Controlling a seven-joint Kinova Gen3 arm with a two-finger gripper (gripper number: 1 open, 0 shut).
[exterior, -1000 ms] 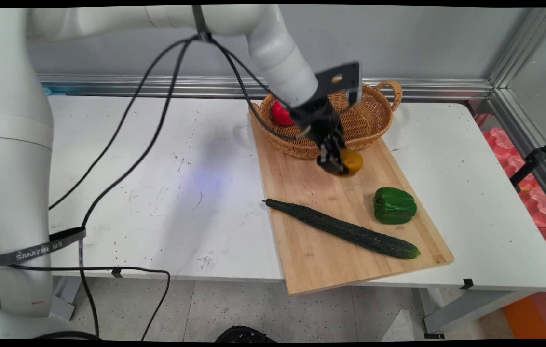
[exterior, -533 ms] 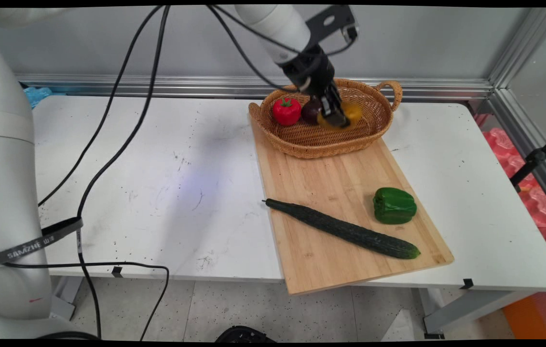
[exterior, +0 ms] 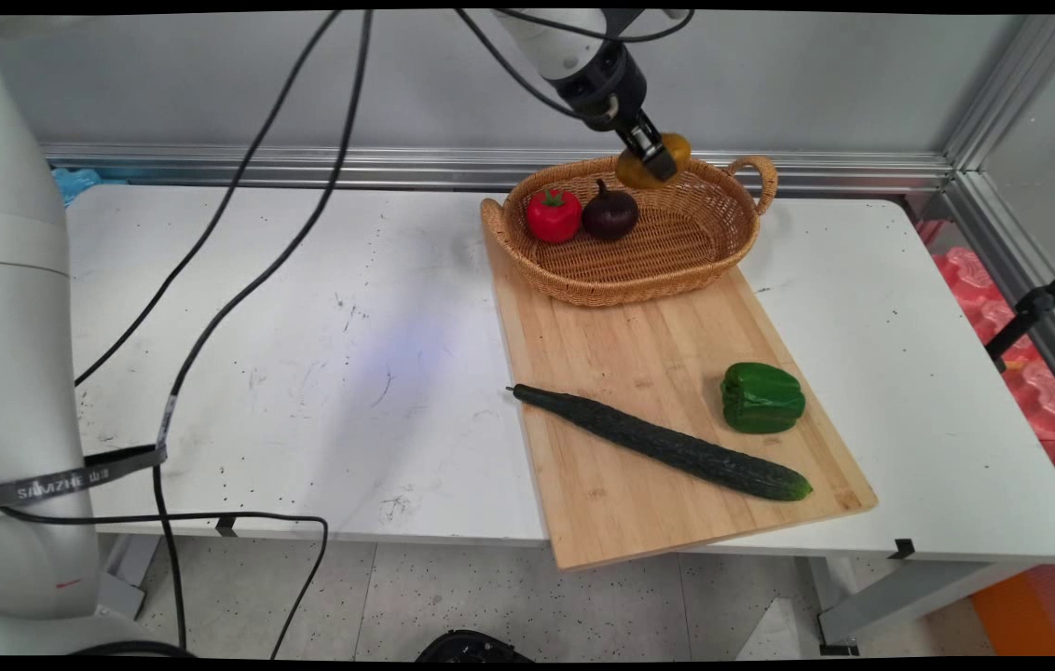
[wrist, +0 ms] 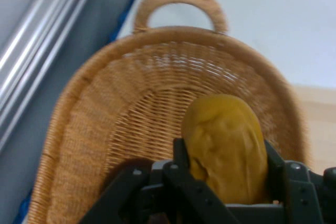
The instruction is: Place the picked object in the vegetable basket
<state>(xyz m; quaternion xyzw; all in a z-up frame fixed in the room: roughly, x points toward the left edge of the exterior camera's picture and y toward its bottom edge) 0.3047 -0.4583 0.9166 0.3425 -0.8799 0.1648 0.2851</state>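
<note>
Brought over from the cutting board (exterior: 639,373), the yellow potato-like vegetable (exterior: 653,160) sits clamped in our gripper (exterior: 656,164), raised over the wicker basket (exterior: 677,270)'s far rim. We see a red tomato (exterior: 554,214) and a dark onion (exterior: 609,214) inside; cucumber (exterior: 663,445) and green pepper (exterior: 762,398) lie on the board, on a scuffed white table (exterior: 304,373) against a grey wall.

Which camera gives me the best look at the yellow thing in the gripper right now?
The hand view: the yellow lumpy vegetable fills the frame's lower middle, clamped in the gripper above the wicker basket. The main view shows it only small at the basket's far rim, partly covered by a finger.
</note>
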